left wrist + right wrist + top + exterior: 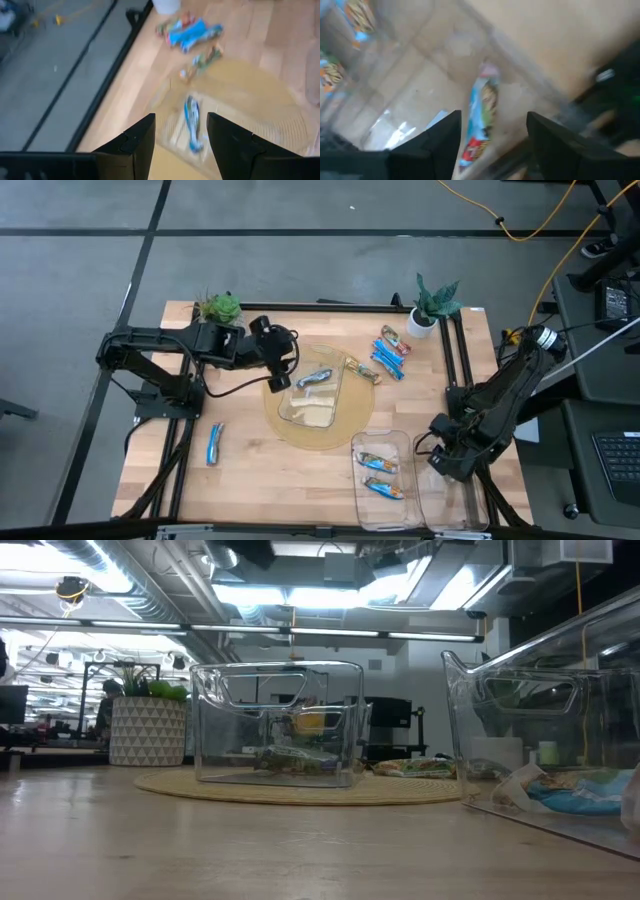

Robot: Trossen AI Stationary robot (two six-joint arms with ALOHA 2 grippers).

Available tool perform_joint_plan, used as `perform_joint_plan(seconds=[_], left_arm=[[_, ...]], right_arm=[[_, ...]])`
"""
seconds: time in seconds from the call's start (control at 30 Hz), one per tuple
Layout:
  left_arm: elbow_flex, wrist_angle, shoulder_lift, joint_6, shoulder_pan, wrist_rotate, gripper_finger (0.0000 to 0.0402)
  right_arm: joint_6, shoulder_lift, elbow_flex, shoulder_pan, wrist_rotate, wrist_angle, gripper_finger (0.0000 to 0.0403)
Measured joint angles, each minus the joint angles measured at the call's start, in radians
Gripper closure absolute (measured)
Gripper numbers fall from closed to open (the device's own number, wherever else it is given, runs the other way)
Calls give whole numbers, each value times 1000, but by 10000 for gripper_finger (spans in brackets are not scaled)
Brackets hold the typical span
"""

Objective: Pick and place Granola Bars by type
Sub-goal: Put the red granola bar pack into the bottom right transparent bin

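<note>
Foil-wrapped Granola Bars lie scattered over the wooden surface [250, 470]. One blue-and-silver bar [314, 378] lies inside the clear bin [300, 417] that stands on the round woven mat [360, 415] in the middle; the left wrist view shows that same bar [192, 125] lying on the bin's floor between the two dark fingers. A cluster of bars [390, 352], blue ones and multicoloured ones together, sits near the white pot of the small plant [432, 305] at the far right corner, and one more multicoloured bar [362, 369] rests at the mat's edge just beside the bin. A lone blue bar [214, 443] lies well apart on the left side of the surface. Two multicoloured bars [378, 464] lie in a clear bin [358, 500] at the near right, and the right wrist view shows another multicoloured bar [482, 117] lying loose in the neighbouring clear bin [470, 510].

The left claw [280, 376] hangs over the far-left rim of the middle bin, its fingers [135, 145] spread apart with nothing between them. The right claw [452, 462] sits over the near right bins, its fingers [437, 137] likewise parted and empty, the bar lying free beyond them.

A second plant [220, 308] stands at the far left corner of the surface.
</note>
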Motion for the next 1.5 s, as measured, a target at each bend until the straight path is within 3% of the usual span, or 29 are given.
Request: perform_joint_plan(seconds=[0.17,0.3,0.43,0.57,0.8,1.03,1.27,1.5], left_arm=[[0,-198,0,-121,-7,6,233],[0,-353,0,-229,-40,-6,236],[0,-441,0,-341,-93,-32,237],[0,-494,0,-467,-157,-63,237],[0,-586,0,-691,-258,-82,240],[-67,-590,-6,-927,-360,-105,238],[-209,-589,-6,-1240,-472,10,238],[-308,-562,-6,-1537,-600,40,240]], right_arm=[[-95,-3,166,0,146,-242,193],[-167,-3,286,-4,358,-366,197],[-265,-25,361,-38,555,-388,197],[-369,-70,388,-109,649,-381,198],[-686,-143,389,-258,691,-315,198],[-1053,-189,389,-424,705,-133,198],[-1406,-199,389,-560,707,38,198],[-1612,-199,388,-705,537,139,198]])
